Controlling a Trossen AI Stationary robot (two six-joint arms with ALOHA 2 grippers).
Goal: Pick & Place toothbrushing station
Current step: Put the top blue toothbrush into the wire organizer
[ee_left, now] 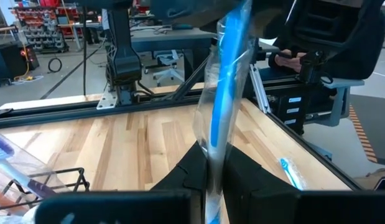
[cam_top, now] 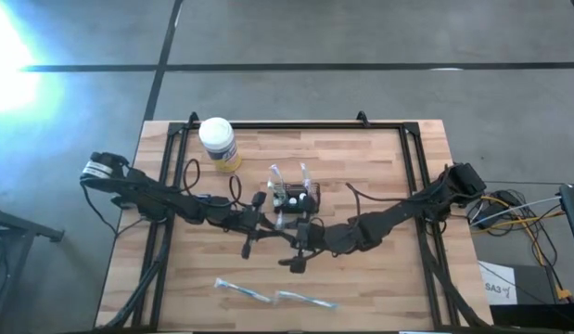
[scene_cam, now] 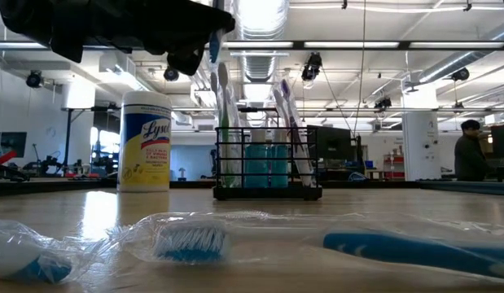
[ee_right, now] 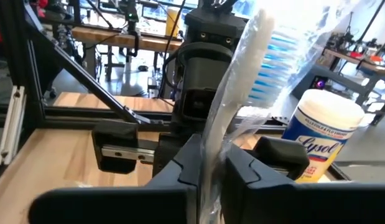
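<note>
The black toothbrushing station [cam_top: 296,197] stands on its base mid-table, with several toothbrushes upright in it [scene_cam: 268,167]. In front of it my two grippers face each other above the table. A blue toothbrush in a clear wrapper [ee_left: 224,81] runs from my left gripper [ee_left: 214,177] up toward my right gripper [cam_top: 300,243]. The left gripper [cam_top: 252,225] is shut on the toothbrush. The right gripper [ee_right: 211,168] is shut on a wrapped brush whose white neck and blue bristles [ee_right: 276,56] stand beyond its fingers. It looks like the same brush. My left gripper pinches the wrapped toothbrush's blue handle [ee_left: 216,146] between its two fingers, wrapper and all. The fingers point level and the brush rises slanting past them, clear of the table. My right gripper pinches the wrapper and the white neck [ee_right: 218,140] between its two fingers, below the bristles. The head end slants up beyond the fingers, clear of the table.
A white-lidded yellow wipes jar [cam_top: 219,144] stands at the far left of the table. Two more wrapped toothbrushes [cam_top: 245,289] [cam_top: 307,299] lie near the table's front edge. A black frame [cam_top: 398,128] runs around the tabletop. A person [scene_cam: 471,155] stands far off in the room.
</note>
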